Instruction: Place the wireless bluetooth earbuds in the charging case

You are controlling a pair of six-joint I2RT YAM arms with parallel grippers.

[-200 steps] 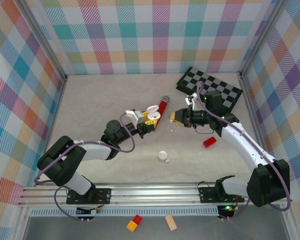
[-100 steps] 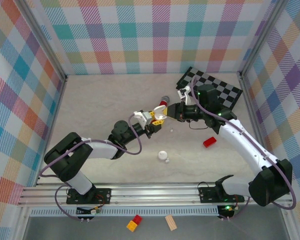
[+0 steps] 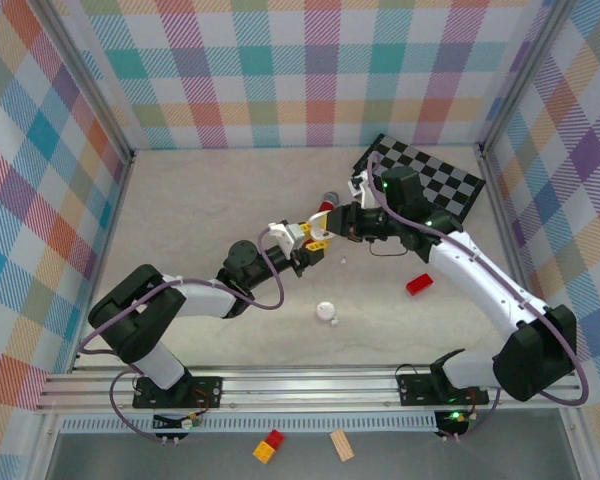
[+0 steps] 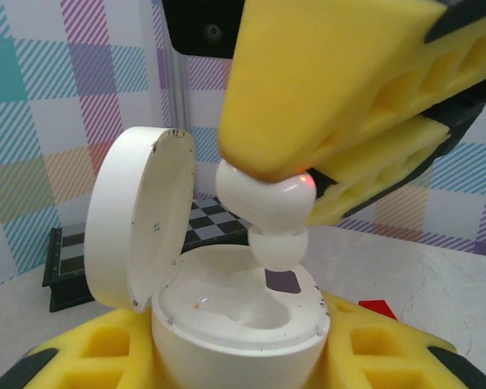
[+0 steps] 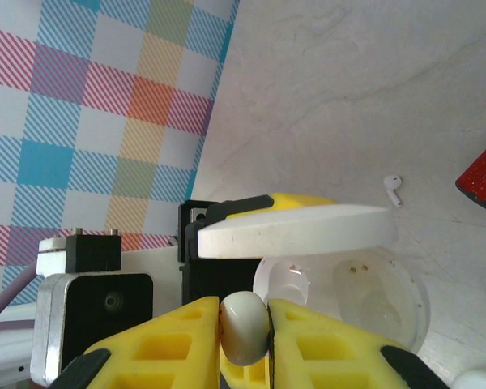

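Note:
My left gripper (image 3: pixel 310 240) is shut on the white charging case (image 4: pixel 236 320), holding it at its base between yellow pads. The case's round lid (image 4: pixel 142 223) stands open to the left. My right gripper (image 3: pixel 334 222) is shut on a white earbud (image 4: pixel 264 203), also seen in the right wrist view as the earbud (image 5: pixel 243 328) pinched between the yellow fingers (image 5: pixel 174 344). The bud's tip hangs just above the case's right-hand well, over a dark patch (image 4: pixel 283 281) inside it. Both wells (image 5: pixel 373 296) look empty. Another earbud (image 5: pixel 393 189) lies loose on the table.
A second small white case (image 3: pixel 326 312) lies on the table nearer the arm bases. A red microphone (image 3: pixel 325 206) sits behind the grippers. To the right are a red block (image 3: pixel 418 285) and a checkerboard (image 3: pixel 425 178). Plaid walls enclose the table.
The right gripper has moved left with the earbud, and the left gripper has moved right with the open case. They now meet, the bud over the case.

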